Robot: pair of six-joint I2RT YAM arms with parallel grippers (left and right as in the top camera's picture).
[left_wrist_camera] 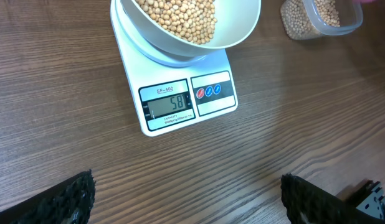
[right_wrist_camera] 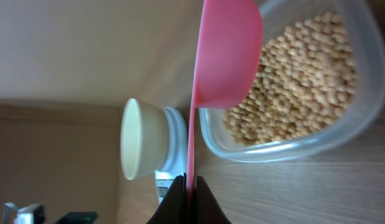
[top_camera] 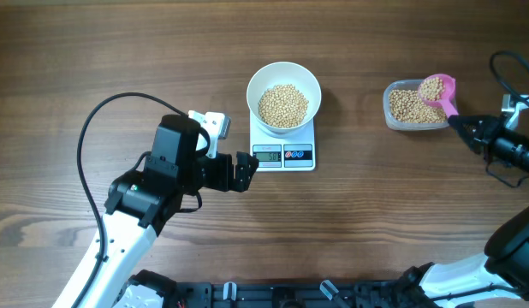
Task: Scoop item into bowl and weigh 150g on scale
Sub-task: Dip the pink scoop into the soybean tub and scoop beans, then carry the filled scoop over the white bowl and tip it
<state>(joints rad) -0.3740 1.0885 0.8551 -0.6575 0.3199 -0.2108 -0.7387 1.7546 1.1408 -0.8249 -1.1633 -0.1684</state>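
So, the carry-over half of a scooping round looks to be in hand. The pink scoop is heaped with beans and is held over the 2 o'clock corner of the clear tub. Its handle is pinched edge-on by the fully closed right gripper.

The scoop's long axis runs from the handle at 5 o'clock to the cup at 11 o'clock, cup mouth up and roughly level.

The bowl is sat on the scale, well apart from the tub at its 9 o'clock, with a fair mound inside already. The display is read as well under target, so more loads are probably needed.

Next, the scoop would need to be kept level while it's swung across toward 9 o'clock, then rolled over the bowl's middle.

The left gripper is spread wide with nothing in it, parked at the scale's 7 o'clock corner.
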